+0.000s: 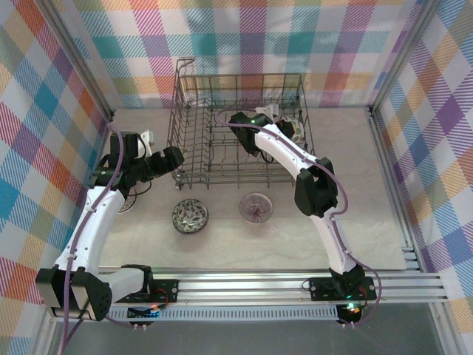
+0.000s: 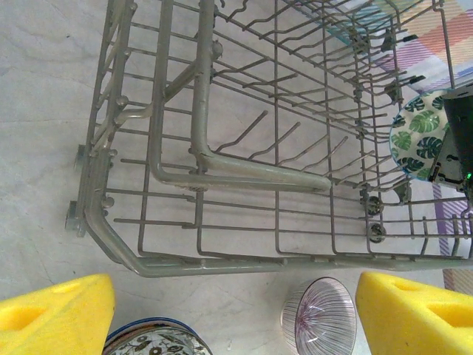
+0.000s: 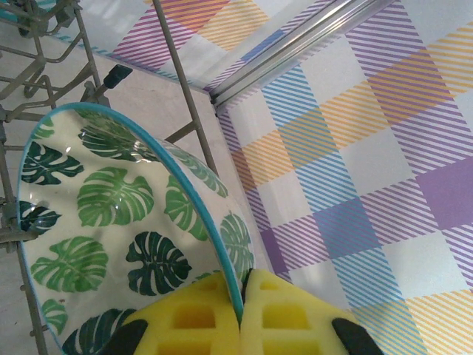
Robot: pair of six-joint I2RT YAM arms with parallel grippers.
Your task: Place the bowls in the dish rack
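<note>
Plaid walls enclose a pale table [image 1: 369, 222] carrying the dish rack [image 1: 179, 126]. Right claw [image 3: 240, 307] is clenched on the rim of the leaf-print bowl [image 3: 111, 214], held on edge inside the rack's right side. Left claw [image 2: 236, 310] hangs released just outside the rack's near left corner. A dark floral bowl [image 1: 190, 216] and a purple-lined bowl [image 1: 256, 208] stand on the table before the rack. Glazed ceramic is stiff, slick and probably chip-prone, so pinch across the rim.

A white bowl [image 3: 111, 222] with green leaves and a blue rim; a grey wire dish rack [image 2: 203, 111]; a purple-striped bowl [image 1: 256, 207] and a dark floral bowl [image 1: 190, 216] on a pale marbled table [image 1: 369, 192], against pastel plaid walls [image 1: 44, 111].
</note>
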